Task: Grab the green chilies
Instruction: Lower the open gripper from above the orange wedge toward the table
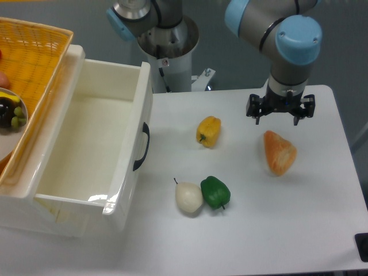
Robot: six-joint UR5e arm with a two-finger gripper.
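Note:
The green chilies are a small glossy dark-green pepper-shaped toy lying on the white table, touching a white pear-shaped item on its left. My gripper hangs over the table's far right side, well up and to the right of the green chilies. Its jaws stand wide apart and open, with nothing between them. It is just behind an orange lumpy item.
A yellow pepper lies mid-table. A large white bin with a black handle fills the left side, with a yellow woven basket resting on its far left edge. The robot base stands at the back.

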